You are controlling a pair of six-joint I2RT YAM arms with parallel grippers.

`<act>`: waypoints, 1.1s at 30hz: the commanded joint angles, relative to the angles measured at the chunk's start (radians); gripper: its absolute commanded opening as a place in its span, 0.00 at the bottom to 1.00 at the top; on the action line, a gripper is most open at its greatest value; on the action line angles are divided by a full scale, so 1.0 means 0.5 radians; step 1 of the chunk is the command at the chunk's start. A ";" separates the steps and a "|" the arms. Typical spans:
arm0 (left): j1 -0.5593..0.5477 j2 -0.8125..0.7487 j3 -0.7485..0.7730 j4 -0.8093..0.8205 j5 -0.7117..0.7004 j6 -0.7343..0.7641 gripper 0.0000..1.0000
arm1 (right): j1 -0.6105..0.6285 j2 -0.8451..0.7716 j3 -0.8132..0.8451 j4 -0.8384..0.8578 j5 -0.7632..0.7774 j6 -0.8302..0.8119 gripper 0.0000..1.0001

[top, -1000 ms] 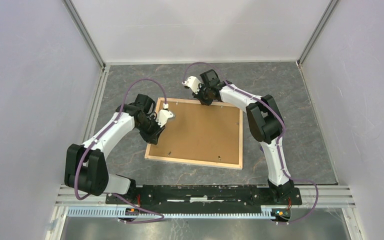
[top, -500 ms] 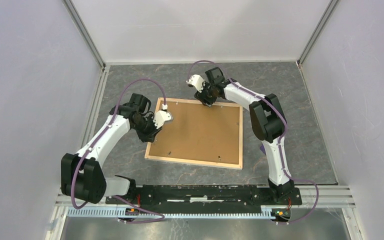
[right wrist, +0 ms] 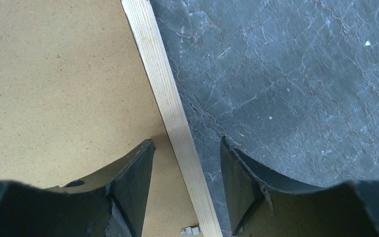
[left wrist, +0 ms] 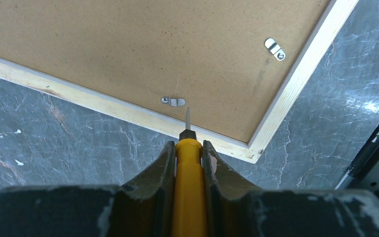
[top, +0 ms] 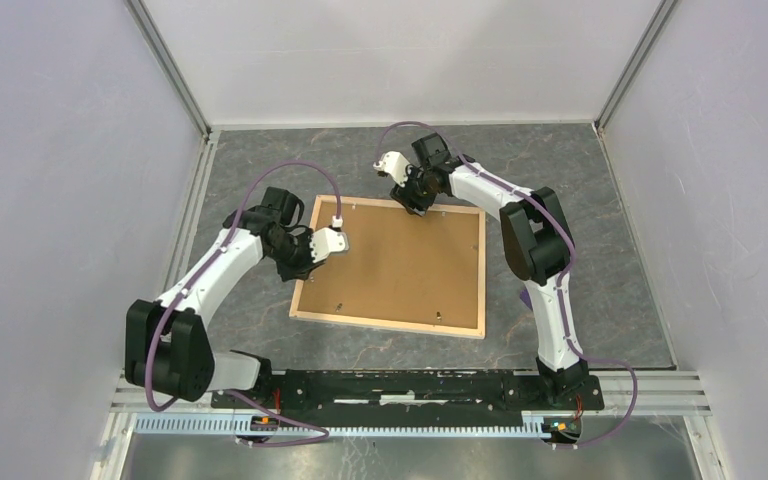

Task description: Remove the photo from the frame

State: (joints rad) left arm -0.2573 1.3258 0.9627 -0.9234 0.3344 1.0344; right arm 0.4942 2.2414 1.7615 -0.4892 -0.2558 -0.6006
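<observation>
- The frame (top: 388, 323) lies flat and back-up near the middle of the grey marbled table (top: 580, 250), between the two arms and turned slightly askew.
- Its narrow rim is pale wood, and it encloses a plain brown fibreboard backing panel (top: 400, 268).
- Small metal fittings (top: 438, 318) sit on the panel just inside the near edge.
- At the frame's left edge, the left gripper (left wrist: 188, 150) is clamped on the yellow handle of a screwdriver (left wrist: 187, 192).
- The screwdriver's thin metal tip points at a small silver clip (left wrist: 173, 101) just inside the wood strip. The tip is just beside the clip, and I cannot tell whether they touch.
- A second clip (left wrist: 275, 48) sits on the adjoining side, past the corner.
- Farthest off, the right gripper (right wrist: 186, 143) is at the frame's far edge with its jaws wide apart and holding nothing. It straddles the wood strip, with one finger over the panel and the other over the table.
</observation>
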 commanded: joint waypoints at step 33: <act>-0.120 0.208 -0.002 0.412 0.061 -0.065 0.02 | -0.001 0.167 -0.008 -0.213 -0.092 0.042 0.46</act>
State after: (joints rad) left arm -0.2947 1.3853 0.9596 -0.8661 0.3058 1.0554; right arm 0.4885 2.2566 1.7782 -0.5175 -0.3008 -0.5884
